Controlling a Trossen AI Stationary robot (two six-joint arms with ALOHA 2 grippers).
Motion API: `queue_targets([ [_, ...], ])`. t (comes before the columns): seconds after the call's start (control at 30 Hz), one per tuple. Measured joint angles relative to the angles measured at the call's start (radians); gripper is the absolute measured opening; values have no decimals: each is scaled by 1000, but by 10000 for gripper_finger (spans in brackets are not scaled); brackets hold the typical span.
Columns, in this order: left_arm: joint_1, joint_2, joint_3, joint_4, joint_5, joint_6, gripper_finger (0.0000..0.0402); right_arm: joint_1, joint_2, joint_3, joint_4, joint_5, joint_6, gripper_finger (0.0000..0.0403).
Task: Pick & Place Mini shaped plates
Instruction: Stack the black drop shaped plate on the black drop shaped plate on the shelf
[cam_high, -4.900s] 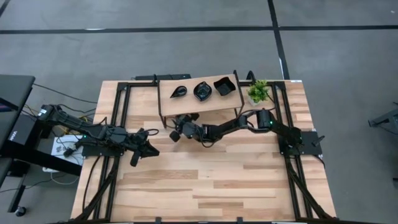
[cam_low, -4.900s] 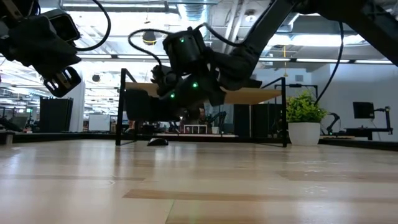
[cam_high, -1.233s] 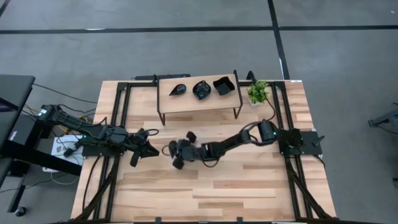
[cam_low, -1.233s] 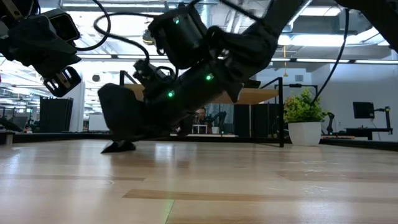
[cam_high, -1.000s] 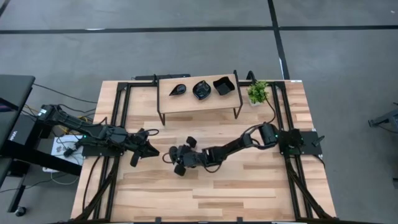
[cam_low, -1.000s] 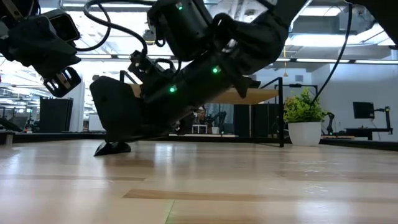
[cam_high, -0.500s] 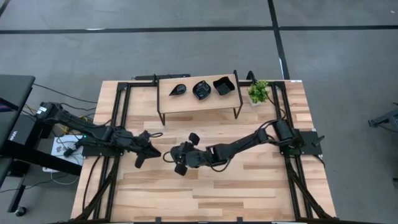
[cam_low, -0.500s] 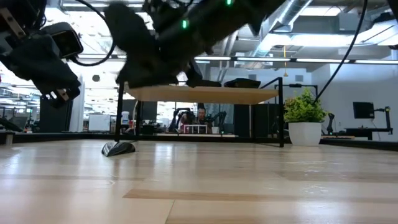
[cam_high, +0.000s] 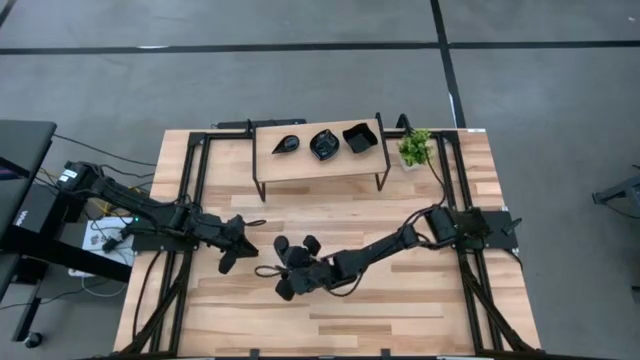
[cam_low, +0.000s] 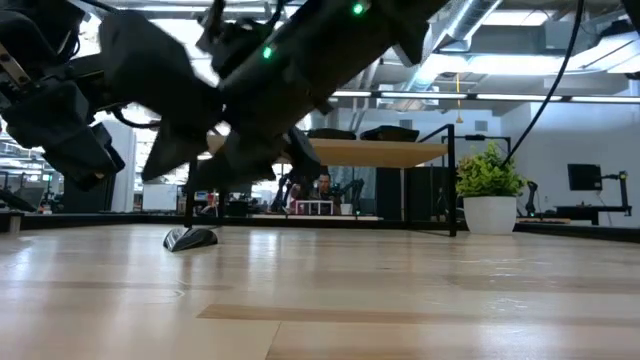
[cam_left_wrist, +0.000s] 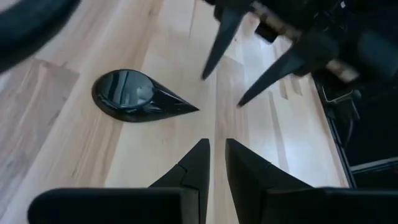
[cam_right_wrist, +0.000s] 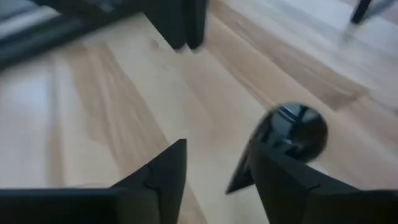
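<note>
A glossy black teardrop-shaped mini plate (cam_left_wrist: 134, 96) lies flat on the wooden table (cam_high: 400, 300), left of centre; it also shows in the high view (cam_high: 265, 271) and the low view (cam_low: 190, 239). My right gripper (cam_right_wrist: 214, 171) hangs open just above and beside it, touching nothing, with the plate (cam_right_wrist: 298, 130) showing past one finger. My left gripper (cam_left_wrist: 216, 149) points at the plate from the table's left, only a narrow gap between its fingertips and nothing in it. Three more black plates (cam_high: 325, 145) sit on the small raised shelf (cam_high: 300, 165) at the far side.
A small potted plant (cam_high: 415, 148) stands at the far right beside the shelf. The shelf's thin dark legs (cam_low: 455, 180) stand on the table's far half. Black frame rails (cam_high: 190, 200) run along the left and right edges. Bare wood lies toward the near edge.
My right gripper has set the teardrop plate down on the table, opened and let go, then risen clear and drawn a little toward the near edge while rolling. The plate now lies flat where it was put. My left gripper has dipped and tipped down toward it.
</note>
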Motion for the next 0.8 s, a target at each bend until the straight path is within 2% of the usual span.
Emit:
queue_targets([
  [0.3,-1,0,0,3,27,-23,53,1,150,234,-249,57,61,242],
  [0.5,-1,0,0,3,27,-23,53,9,186,332,-445,93,124,241],
  [0.8,-1,0,0,4,27,-22,53,-8,186,334,-521,109,134,233],
])
